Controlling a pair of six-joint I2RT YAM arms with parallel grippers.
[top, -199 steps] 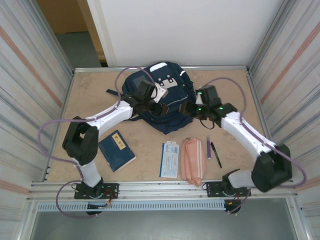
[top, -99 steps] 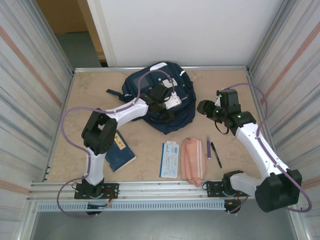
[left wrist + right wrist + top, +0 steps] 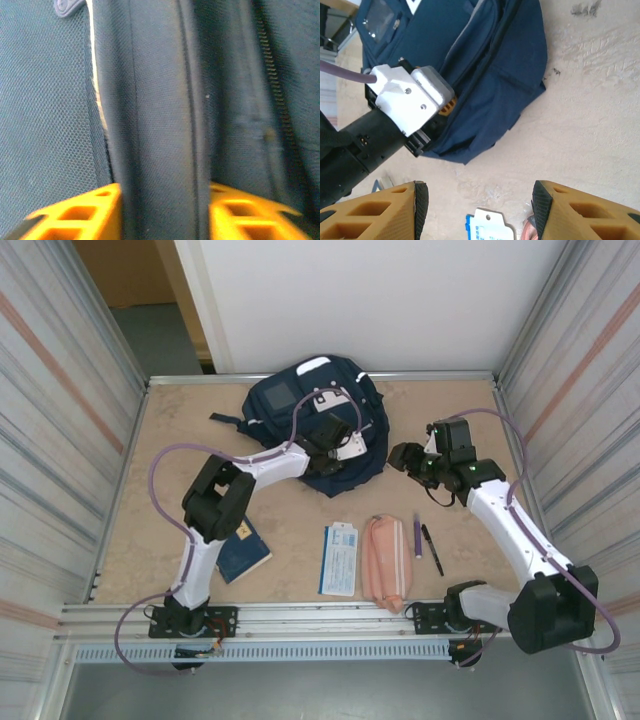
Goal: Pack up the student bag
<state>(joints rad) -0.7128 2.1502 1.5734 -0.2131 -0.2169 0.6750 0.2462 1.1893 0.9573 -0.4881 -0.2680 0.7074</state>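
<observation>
At the student bag's (image 3: 280,400) mouth: pinching fabric with left gripper (image 3: 164,195), right gripper (image 3: 477,189) wide, empty; next, tug open.

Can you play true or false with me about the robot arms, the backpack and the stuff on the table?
1. The pink pouch is inside the backpack. False: it lies on the table, in front of the backpack.
2. A fold of the backpack sits between the left jaws. True.
3. The right jaws hold the black pen. False: they are open and empty, and the pen lies on the table to the right of the pouch.
4. The blue book lies on the table by the left arm. True.
</observation>
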